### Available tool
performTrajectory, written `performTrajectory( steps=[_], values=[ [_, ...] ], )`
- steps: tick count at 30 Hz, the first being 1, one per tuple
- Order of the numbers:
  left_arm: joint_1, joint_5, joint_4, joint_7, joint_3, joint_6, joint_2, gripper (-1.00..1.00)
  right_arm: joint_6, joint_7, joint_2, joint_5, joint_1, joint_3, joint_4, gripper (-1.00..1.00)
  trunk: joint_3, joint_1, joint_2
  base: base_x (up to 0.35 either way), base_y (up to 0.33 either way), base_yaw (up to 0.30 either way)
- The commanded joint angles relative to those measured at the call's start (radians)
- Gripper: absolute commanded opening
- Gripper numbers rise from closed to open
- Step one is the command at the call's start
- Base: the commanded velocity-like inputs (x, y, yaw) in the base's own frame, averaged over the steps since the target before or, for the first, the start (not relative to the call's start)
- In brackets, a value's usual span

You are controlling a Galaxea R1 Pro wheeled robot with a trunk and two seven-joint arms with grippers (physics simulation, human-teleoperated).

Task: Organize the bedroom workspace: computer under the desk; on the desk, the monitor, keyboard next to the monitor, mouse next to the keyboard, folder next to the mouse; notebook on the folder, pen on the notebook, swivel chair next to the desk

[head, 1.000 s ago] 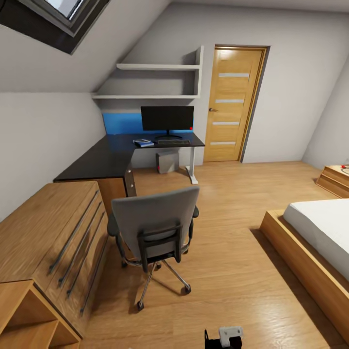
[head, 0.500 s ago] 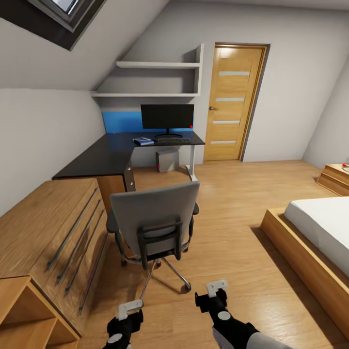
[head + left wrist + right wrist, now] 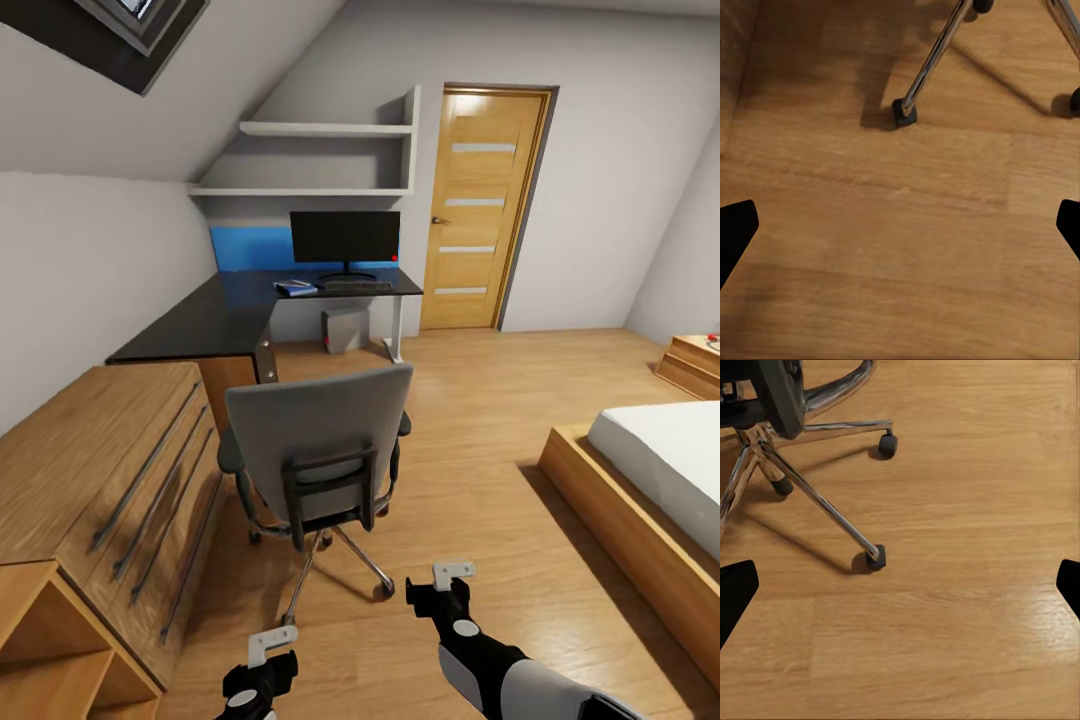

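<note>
The grey swivel chair (image 3: 318, 450) stands on the wood floor with its back to me, a little way short of the black L-shaped desk (image 3: 215, 322). On the desk's far end stand the monitor (image 3: 345, 237) and the keyboard (image 3: 355, 286), with the blue folder (image 3: 295, 290) to their left and something pale lying on it. The computer (image 3: 345, 330) sits under the desk. The mouse and pen are too small to make out. My left gripper (image 3: 266, 658) (image 3: 900, 229) and right gripper (image 3: 440, 592) (image 3: 900, 589) hang open and empty behind the chair's chrome base (image 3: 832, 510) (image 3: 934, 56).
A low light-wood cabinet (image 3: 95, 470) runs along the left wall beside the chair. A bed (image 3: 655, 480) on a wooden platform fills the right. A wooden door (image 3: 485, 200) and wall shelves (image 3: 320, 160) lie beyond the desk. Open floor lies between chair and bed.
The camera has moved slightly closer. Both arms have come up into the head view behind the chair; a second ago the right gripper showed at the bottom edge.
</note>
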Motion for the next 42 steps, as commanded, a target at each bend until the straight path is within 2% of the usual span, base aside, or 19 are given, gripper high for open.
performTrajectory(
  steps=[1, 3, 6, 12, 42],
  values=[
    [-0.001, 0.011, 0.001, 0.007, -0.008, -0.005, 0.0, 1.0, -0.005, -0.005, 0.0, -0.008, -0.001, 0.009, 0.0, 1.0, -0.004, 0.004, -0.008, 0.0, 0.0, 0.0],
    [-0.001, 0.011, 0.002, 0.009, -0.009, -0.005, 0.0, 1.0, -0.012, -0.004, 0.002, -0.008, 0.0, 0.009, 0.001, 1.0, -0.01, 0.012, -0.022, 0.0, 0.0, 0.0],
    [-0.001, 0.013, 0.003, 0.011, -0.009, -0.011, -0.013, 1.0, -0.093, -0.003, 0.016, -0.008, 0.01, 0.009, 0.003, 1.0, -0.02, 0.023, -0.043, 0.0, 0.0, 0.0],
    [-0.001, 0.014, 0.004, 0.012, -0.007, -0.015, -0.02, 1.0, -0.135, -0.002, 0.022, -0.005, 0.02, 0.01, 0.005, 1.0, -0.039, 0.046, -0.085, 0.0, 0.0, 0.0],
    [-0.001, 0.015, 0.006, 0.012, -0.005, -0.017, -0.021, 1.0, -0.16, -0.002, 0.033, -0.004, 0.023, 0.011, 0.005, 1.0, -0.133, 0.161, -0.295, 0.0, 0.0, 0.0]
  ],
)
